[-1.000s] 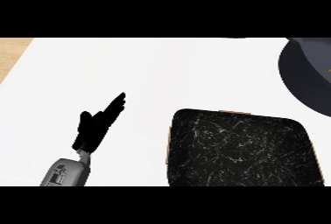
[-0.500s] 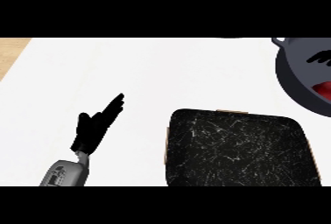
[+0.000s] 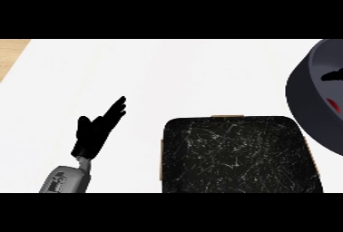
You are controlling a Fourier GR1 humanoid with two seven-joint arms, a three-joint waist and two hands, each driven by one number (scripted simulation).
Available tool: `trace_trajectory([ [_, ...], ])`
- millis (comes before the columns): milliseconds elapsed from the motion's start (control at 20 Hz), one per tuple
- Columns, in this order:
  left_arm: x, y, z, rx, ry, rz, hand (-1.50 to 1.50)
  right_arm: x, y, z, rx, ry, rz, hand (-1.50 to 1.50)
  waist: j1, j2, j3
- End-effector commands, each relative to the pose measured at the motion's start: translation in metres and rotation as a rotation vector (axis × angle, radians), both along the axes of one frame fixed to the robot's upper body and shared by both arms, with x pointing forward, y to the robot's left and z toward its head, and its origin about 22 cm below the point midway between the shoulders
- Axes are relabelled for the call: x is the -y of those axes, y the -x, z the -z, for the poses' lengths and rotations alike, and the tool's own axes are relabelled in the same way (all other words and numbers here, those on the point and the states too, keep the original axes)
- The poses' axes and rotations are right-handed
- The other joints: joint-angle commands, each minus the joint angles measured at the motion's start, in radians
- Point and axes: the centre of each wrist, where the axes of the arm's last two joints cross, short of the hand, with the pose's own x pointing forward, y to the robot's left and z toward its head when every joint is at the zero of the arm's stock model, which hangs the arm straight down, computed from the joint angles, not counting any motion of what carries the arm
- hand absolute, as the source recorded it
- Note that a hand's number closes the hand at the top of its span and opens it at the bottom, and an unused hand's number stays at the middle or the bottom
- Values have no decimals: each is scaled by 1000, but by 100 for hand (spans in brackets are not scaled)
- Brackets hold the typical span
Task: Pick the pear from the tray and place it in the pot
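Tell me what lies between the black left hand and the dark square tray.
In the head view, only bare white counter lies between the open black left hand and the dark square tray.

A single head view is given, aimed steeply down at the counter (image 3: 188, 68). The tray (image 3: 234, 156) is cut off at lower centre, the pot (image 3: 308, 104) at the right edge, both caught close.
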Motion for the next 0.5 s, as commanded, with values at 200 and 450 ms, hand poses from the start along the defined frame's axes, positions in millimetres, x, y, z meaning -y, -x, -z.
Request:
trace_trajectory([
  [200, -3, -1, -4, -7, 4, -5, 0, 54, 33, -30, 192, -322, 228, -150, 0, 8, 2],
  [450, 0, 3, 3, -12, -11, -9, 0, 77, 54, -32, 235, -429, 235, -150, -3, 10, 2],
])
